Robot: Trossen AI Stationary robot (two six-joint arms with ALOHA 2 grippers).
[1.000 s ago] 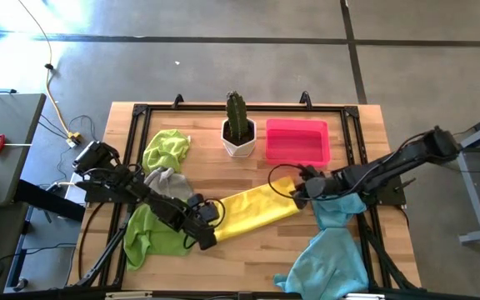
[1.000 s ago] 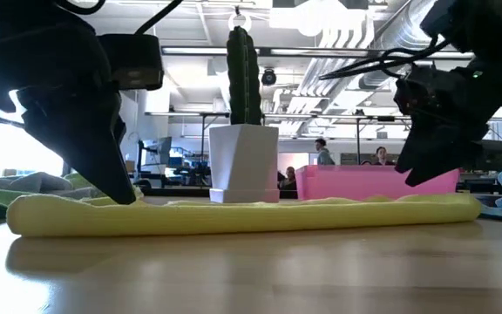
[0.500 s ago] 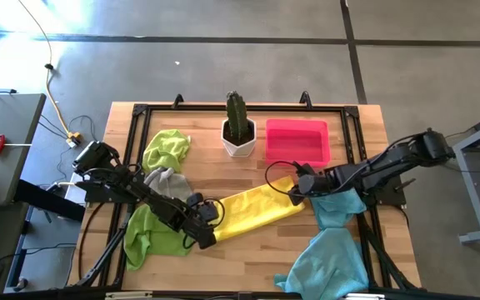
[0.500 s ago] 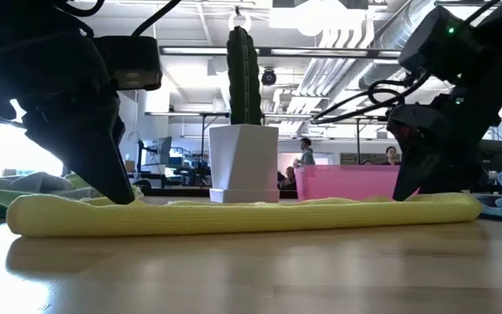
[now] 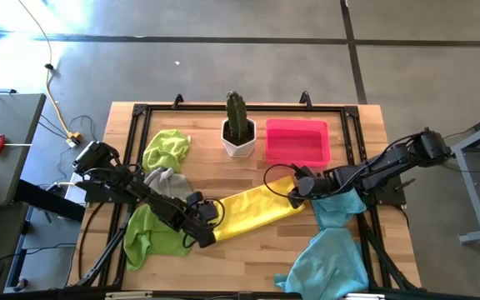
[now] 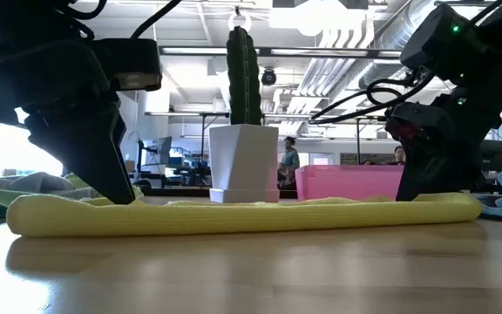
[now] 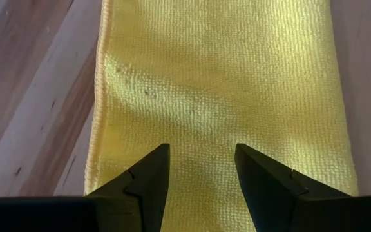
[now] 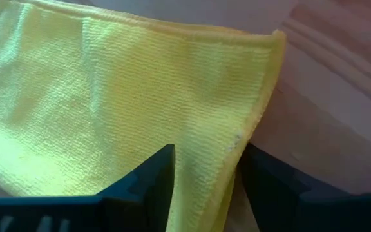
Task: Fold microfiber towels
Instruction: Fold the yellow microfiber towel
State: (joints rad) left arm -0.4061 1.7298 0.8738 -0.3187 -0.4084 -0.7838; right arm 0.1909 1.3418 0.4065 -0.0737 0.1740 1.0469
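Left gripper (image 5: pixel 209 227) sat at the 7 o'clock end of the yellow towel (image 5: pixel 257 208), fingers (image 7: pixel 148 177) spread with the cloth between them, tips down on it. Not pinched as far as I could tell.

Right gripper (image 5: pixel 294 190) was at the towel's 2 o'clock end. Its fingers (image 8: pixel 152 175) straddled the hemmed corner with cloth in the gap, closing but not clearly clamped.

Yellow towel lay as a long flat strip mid-table, running 7 to 2 o'clock, apparently already folded once lengthwise. In the low view it sat flat on the table (image 5: pixel 248 258) between both arms.

Other cloths:
- 2 lime green towels: 1 (image 5: pixel 167 150) at 10 o'clock, 1 (image 5: pixel 150 233) at 8 o'clock
- grey towel (image 5: pixel 167 179) between them, bunched
- light blue towels (image 5: pixel 332 250) heaped at 4 o'clock, partly off the edge

Pink tray (image 5: pixel 297 142) and potted cactus (image 5: pixel 238 127) sat at 12 o'clock, clear of the work.

Handling, my read: light, limp, grippy microfiber. It won't slip but will sag and drag on wood. Best to take each end at the hem, through both layers, so the fold doesn't peel open when lifted. Right pinch looked close to the corner edge; could slip off.
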